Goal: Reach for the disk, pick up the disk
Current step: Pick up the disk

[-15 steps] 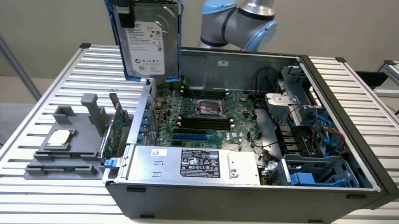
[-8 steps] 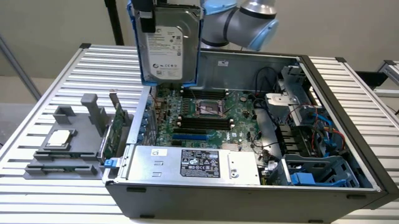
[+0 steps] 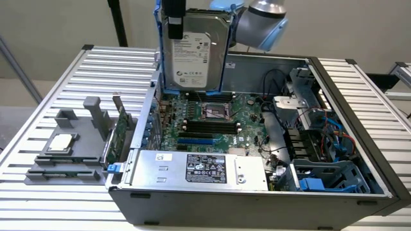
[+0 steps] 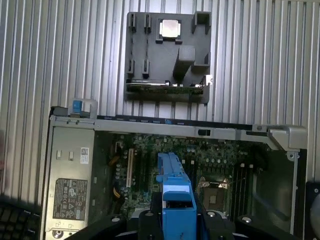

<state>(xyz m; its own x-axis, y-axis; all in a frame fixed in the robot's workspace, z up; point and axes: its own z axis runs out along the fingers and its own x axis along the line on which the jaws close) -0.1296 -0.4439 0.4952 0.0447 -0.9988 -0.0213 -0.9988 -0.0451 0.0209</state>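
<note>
The disk [image 4: 177, 200] is clamped edgewise between the fingers of the gripper [image 3: 173, 21], its long axis hanging vertically below them, clear above the computer case [image 3: 359, 159].

An open computer case [image 3: 257, 192] sits on the slatted desk [image 3: 51, 202], its green circuit board [image 3: 212, 120] exposed. Beside it, a grey tray [image 3: 67, 154] holds a small silver chip [image 3: 61, 141].
</note>
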